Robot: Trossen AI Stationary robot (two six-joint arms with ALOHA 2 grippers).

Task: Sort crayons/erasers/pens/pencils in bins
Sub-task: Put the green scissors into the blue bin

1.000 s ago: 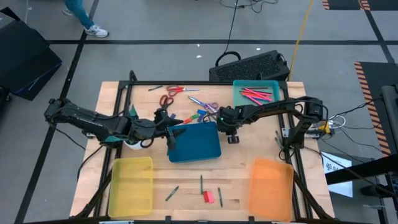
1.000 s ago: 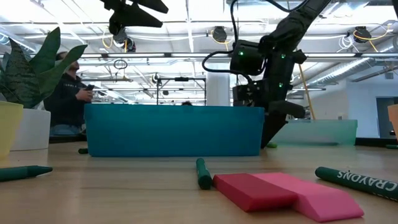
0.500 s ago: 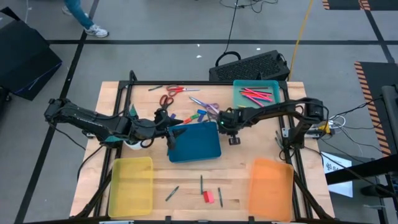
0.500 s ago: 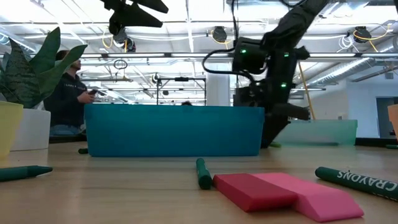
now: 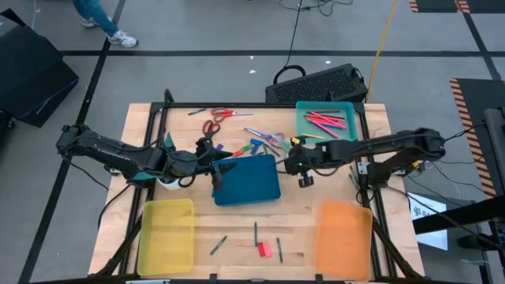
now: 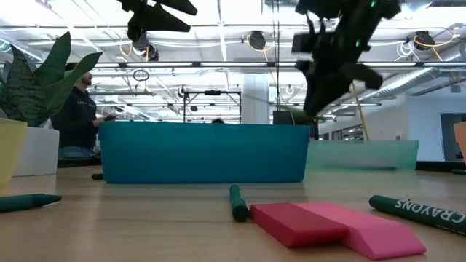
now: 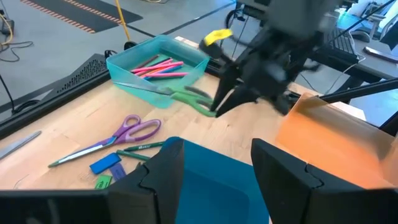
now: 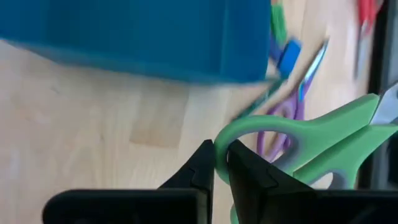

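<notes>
My right gripper [image 5: 290,158] is shut on green-handled scissors [image 7: 186,96], raised over the table between the dark blue bin [image 5: 248,181] and the teal bin [image 5: 325,118], which holds red and pink sticks. My left gripper [image 5: 217,166] hovers open, high above the blue bin's left end. A red eraser [image 6: 298,222] and a pink eraser [image 6: 371,233] lie flat near the front edge among green crayons [image 6: 237,202]. A blue eraser [image 7: 104,163] and a green one [image 7: 102,181] lie behind the blue bin. My right gripper pinches the band of one green handle loop [image 8: 233,134] between its two fingers; one finger stands in the loop's opening, the other outside it. The scissors are lifted clear of the table, and their silver blades [image 7: 146,88] point away toward the teal bin.
A yellow bin [image 5: 166,237] stands at the front left and an orange bin [image 5: 343,229] at the front right. Purple scissors [image 7: 124,134] and red scissors [image 5: 217,118] lie behind the blue bin. A plant in a white pot [image 6: 36,94] stands at the left.
My right gripper has risen and moved toward the table's right edge, carrying the green scissors up off the table.
</notes>
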